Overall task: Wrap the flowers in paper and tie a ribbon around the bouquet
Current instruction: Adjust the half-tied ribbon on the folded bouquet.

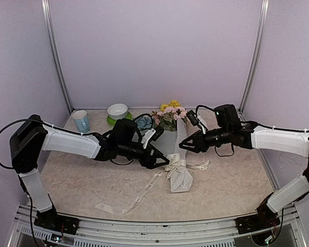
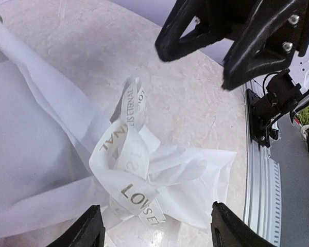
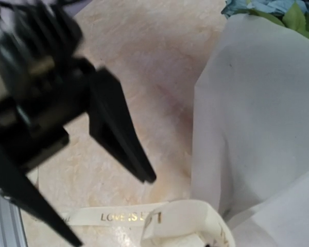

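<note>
The paper [image 1: 176, 138] cones round the flowers [image 1: 169, 114] on the tabletop [image 1: 77, 175]; I can't see into the cup [image 1: 81, 121] or bowl [image 1: 117, 110]. The lettered cream ribbon [image 2: 126, 193] is knotted at the neck, between my left gripper's [image 2: 154, 231] wide jaws. The right gripper [image 1: 184, 146] hovers opposite, partly parted and empty.

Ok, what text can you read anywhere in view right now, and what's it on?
"LOVE IS E": long cream-white fabric ribbon, right wrist view; the rest folds away.
"LOV" and "NAL": same ribbon's loops, left wrist view.
Top view: ribbon lettering too small to read.
"IS ETERNAL" also shows on the ribbon, left wrist view.
</note>
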